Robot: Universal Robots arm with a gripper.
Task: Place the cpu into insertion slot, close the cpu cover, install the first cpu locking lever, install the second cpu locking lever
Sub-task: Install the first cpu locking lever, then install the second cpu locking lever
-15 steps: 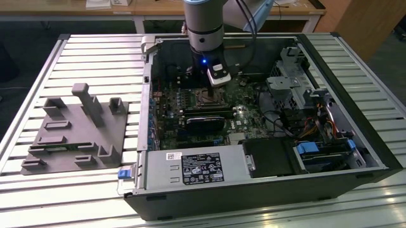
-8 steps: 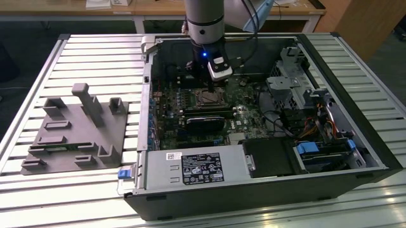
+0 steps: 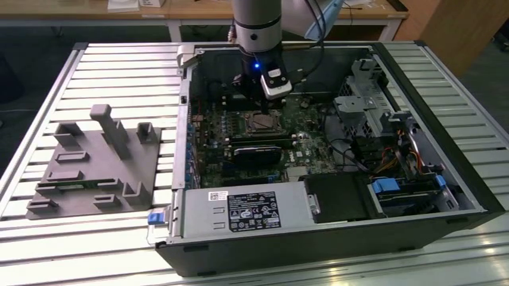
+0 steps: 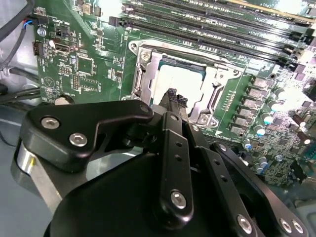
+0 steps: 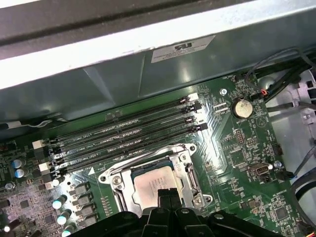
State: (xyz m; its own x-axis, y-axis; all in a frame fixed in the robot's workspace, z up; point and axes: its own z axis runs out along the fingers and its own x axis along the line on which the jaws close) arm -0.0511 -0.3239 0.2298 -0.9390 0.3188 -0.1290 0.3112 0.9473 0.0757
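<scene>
- Black gripper (image 4: pixel 174 95) fingers sit pressed together into a narrow tip, holding nothing, poised just above the cpu (image 4: pixel 183 81) in both wrist views.
- Pale silvery metal of the cpu already lies seated in the insertion slot (image 5: pixel 154 182); its face shows through the window of the cpu cover (image 5: pixel 185 170), which looks folded down flat over it.
- Beyond the socket run the long black memory slots (image 5: pixel 128 131) on the green motherboard (image 5: pixel 237 148), with a coin battery (image 5: pixel 241 107) further off.
- From the exterior view, the arm (image 3: pixel 256 24) reaches down into the open computer case (image 3: pixel 445 179); a grey fixture (image 3: pixel 92 164) lies on the slatted table (image 3: pixel 119 59).
- My guess: the chip is light, stiff and fragile, best held by its edges; the thin cover frame is springy, and the wire levers want pushing at their ends.
</scene>
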